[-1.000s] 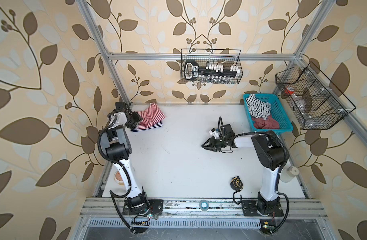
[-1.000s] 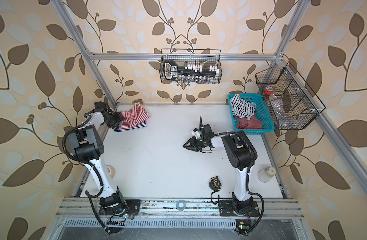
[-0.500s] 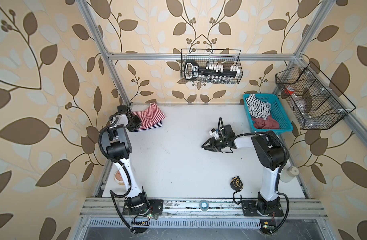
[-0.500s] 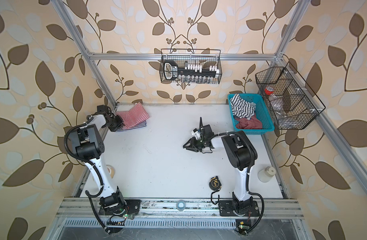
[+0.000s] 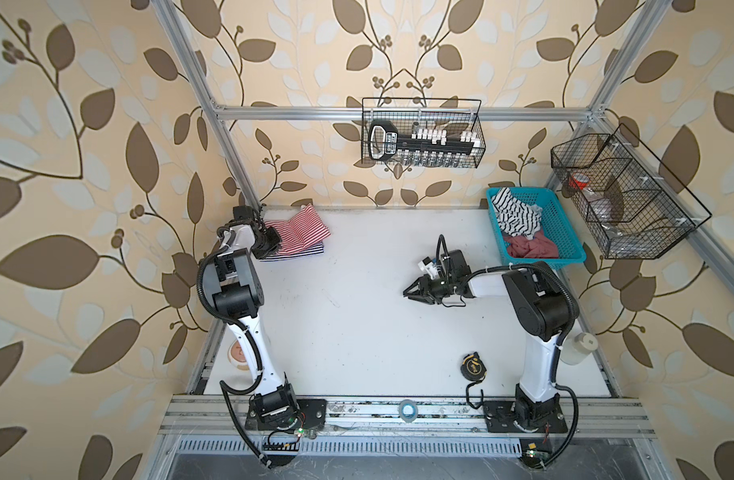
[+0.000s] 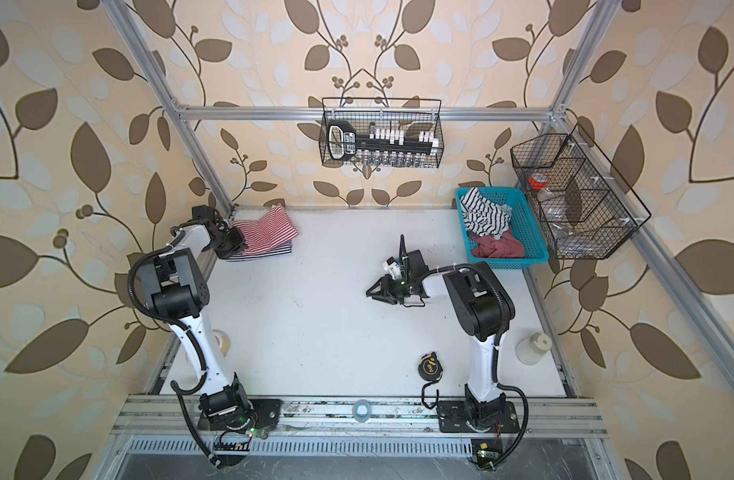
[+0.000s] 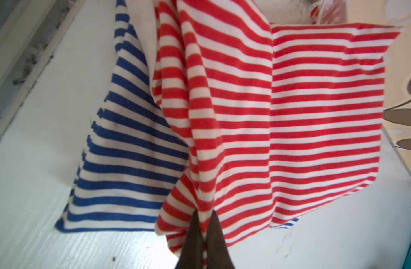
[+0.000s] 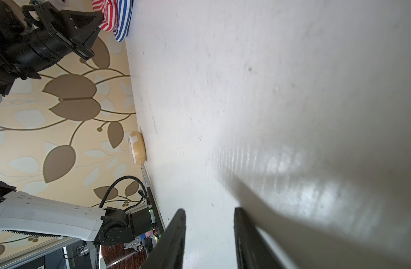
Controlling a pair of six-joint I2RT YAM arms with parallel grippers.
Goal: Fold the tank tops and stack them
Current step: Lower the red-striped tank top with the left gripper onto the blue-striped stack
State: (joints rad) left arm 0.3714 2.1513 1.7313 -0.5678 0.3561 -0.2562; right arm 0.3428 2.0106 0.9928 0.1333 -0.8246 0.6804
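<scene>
Both top views: the left gripper [image 5: 270, 245] is at the table's [image 5: 348, 332] far-left corner, on the near-left edge of the red-and-white top [image 5: 301, 227]. Its tips are hidden under the wrist and cloth here, so the grip can't be read from this angle. The red-and-white top lies folded on the navy-and-white top [image 5: 303, 254], and only a thin navy strip shows along the stack's near edge. The right gripper [image 5: 411, 291] is over the table's middle-right, well apart from the stack, jaws apart with nothing between them. A teal basket [image 5: 575, 249] sits at the table's far-right corner with a black-and-white striped cloth and a reddish cloth bunched inside. I can't tell what kind of garments those are.

Left wrist: the fingers [image 7: 193, 235] are clenched on the edge of the red-and-white top, which bunches into folds and lifts off the table there. The navy-and-white top [image 7: 120, 163] lies flat on the table beside and beneath it, partly covered. A sliver of it pokes out at the other side.

Right wrist: both fingers [image 8: 174, 235] stand parted over bare table with nothing held. The stack is tiny at the table's far end and cut off by the frame edge. The left arm's black wrist blocks part of it.
</scene>
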